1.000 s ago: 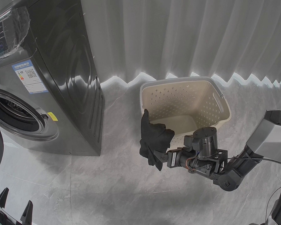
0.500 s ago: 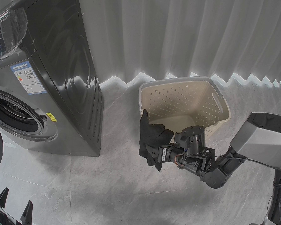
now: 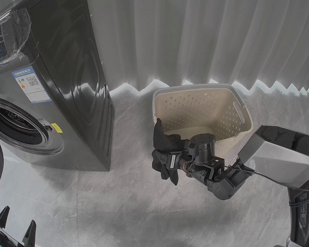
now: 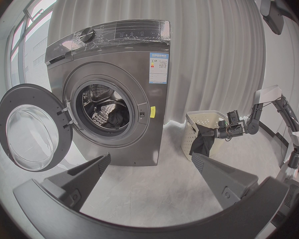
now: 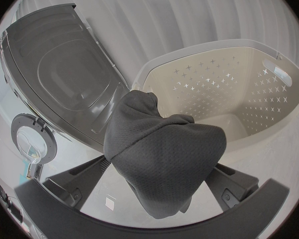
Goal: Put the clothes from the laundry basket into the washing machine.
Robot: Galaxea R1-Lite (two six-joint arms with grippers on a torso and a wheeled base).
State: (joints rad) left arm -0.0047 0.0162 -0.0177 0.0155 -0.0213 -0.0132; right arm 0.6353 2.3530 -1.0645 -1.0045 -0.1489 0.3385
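The dark garment [image 3: 166,151] hangs bunched at the right gripper [image 3: 165,159], which is open around it, with the cloth between the fingers and a loose end drooping toward the floor [image 3: 127,203]. It hangs at the near corner of the laundry basket [image 3: 202,88], on the side facing the washing machine [image 3: 68,86], and is draped over the basket rim, which bears it.

As far as I can see into the basket, it holds nothing more: the pale bottom and the star-punched walls are bare. It stands on the floor in front of the curtain [image 3: 195,31], near the machine's side panel.

The machine's round door [image 4: 33,126] is swung wide open, and there is dark clothing [image 4: 116,117] lying in the drum, so part of the load looks to be in already. The left gripper [image 4: 149,156] sits low in front of the machine with its fingers apart and nothing between them.

I'd say the job is close to its end. What's left is to grip this piece, carry it across the stretch of floor to the open door, get it inside the drum, and let go.
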